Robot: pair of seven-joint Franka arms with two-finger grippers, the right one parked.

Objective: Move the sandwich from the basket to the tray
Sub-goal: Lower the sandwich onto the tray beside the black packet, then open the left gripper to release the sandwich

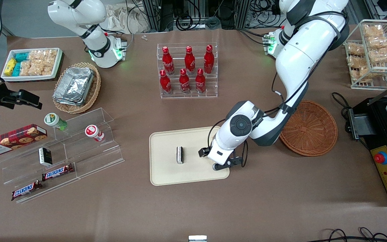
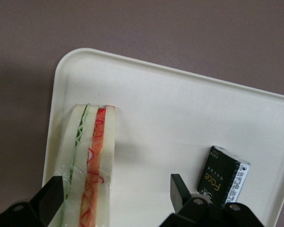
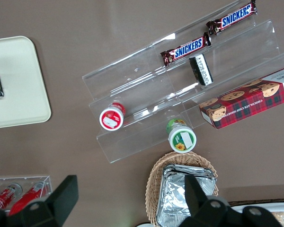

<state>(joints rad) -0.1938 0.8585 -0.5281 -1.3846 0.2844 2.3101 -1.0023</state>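
The sandwich (image 2: pixel 91 161) stands on its crust edge on the cream tray (image 2: pixel 180 113), close to one rounded corner, its red, orange and green filling facing the left wrist camera. My left gripper (image 2: pixel 116 194) is open and straddles it; one finger (image 2: pixel 51 195) is close against the green side, the other finger (image 2: pixel 180 188) stands well apart. In the front view the gripper (image 1: pixel 217 160) hangs low over the tray (image 1: pixel 166 171) at the end toward the working arm, and it hides the sandwich. The round reddish-brown basket (image 1: pixel 309 127) beside the tray holds nothing.
A small black packet (image 1: pixel 179 155) stands on the tray near its middle. A clear rack of red cola bottles (image 1: pixel 188 70) stands farther from the front camera. An acrylic shelf with snack bars (image 1: pixel 62 154) and a tan basket of foil trays (image 1: pixel 76 87) lie toward the parked arm's end.
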